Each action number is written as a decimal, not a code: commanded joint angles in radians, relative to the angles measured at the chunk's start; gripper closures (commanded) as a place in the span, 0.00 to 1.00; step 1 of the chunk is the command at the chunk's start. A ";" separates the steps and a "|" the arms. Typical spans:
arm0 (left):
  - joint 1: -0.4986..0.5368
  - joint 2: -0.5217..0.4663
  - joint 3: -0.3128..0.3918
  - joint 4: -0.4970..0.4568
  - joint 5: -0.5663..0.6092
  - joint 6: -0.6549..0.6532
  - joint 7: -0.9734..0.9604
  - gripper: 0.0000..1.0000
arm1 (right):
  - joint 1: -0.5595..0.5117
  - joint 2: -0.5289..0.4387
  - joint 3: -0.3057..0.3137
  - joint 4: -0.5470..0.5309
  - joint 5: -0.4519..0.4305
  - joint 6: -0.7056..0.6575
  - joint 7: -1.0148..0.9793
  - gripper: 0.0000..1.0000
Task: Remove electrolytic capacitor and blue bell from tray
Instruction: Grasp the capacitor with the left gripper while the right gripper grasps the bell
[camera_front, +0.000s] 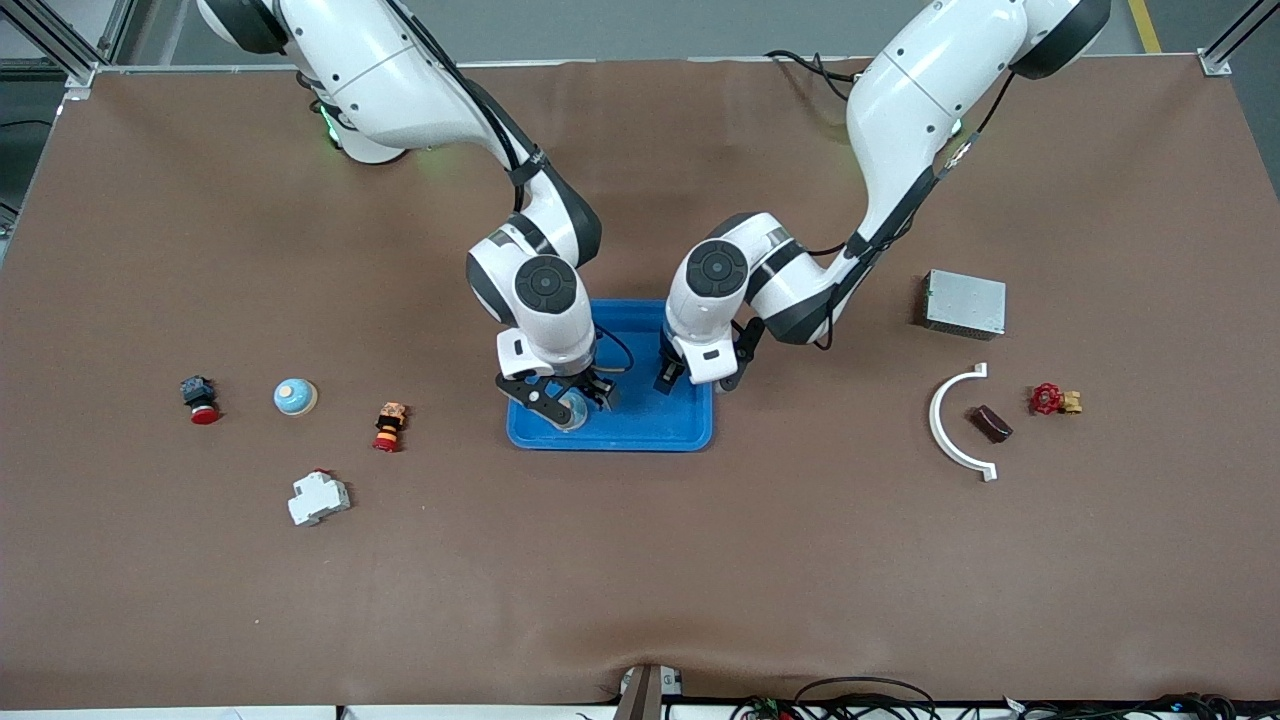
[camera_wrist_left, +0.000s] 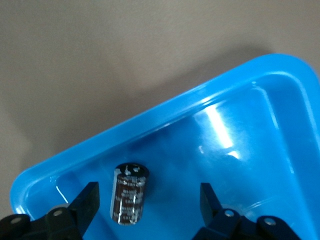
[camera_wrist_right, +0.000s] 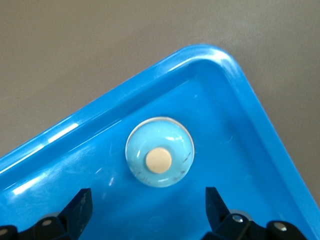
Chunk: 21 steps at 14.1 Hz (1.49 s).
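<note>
Both grippers hang over the blue tray (camera_front: 690, 432). Left gripper (camera_wrist_left: 150, 202), fingers released, has the capacitor (camera_wrist_left: 129, 194) lying free beneath; right gripper (camera_wrist_right: 149, 207), fingers spread, has the bell (camera_wrist_right: 159, 158) at 12 o'clock.

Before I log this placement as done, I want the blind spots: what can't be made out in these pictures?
- Front view: the capacitor in the blue tray is hidden by the left claw and wrist.
- Front view: the bell is mostly covered by the right claw.
- Left wrist view: the capacitor's printed markings are too small to read.
- Both wrist views: the tray is cut off by the frame edges.
</note>
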<state>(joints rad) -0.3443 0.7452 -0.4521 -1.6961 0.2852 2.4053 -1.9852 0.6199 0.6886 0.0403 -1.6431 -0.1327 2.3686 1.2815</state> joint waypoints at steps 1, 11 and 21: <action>-0.021 0.028 0.006 0.010 0.025 0.012 -0.023 0.38 | 0.015 0.025 -0.014 0.025 -0.053 -0.002 0.025 0.00; -0.019 -0.004 0.027 0.059 0.025 -0.066 -0.040 1.00 | -0.005 0.049 -0.016 0.045 -0.102 -0.003 0.015 0.00; 0.097 -0.050 0.027 0.111 0.080 -0.170 0.052 1.00 | -0.017 0.051 -0.016 0.049 -0.165 -0.003 -0.007 0.00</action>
<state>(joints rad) -0.2737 0.7127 -0.4233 -1.5781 0.3395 2.2529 -1.9675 0.6149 0.7202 0.0160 -1.6205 -0.2650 2.3688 1.2766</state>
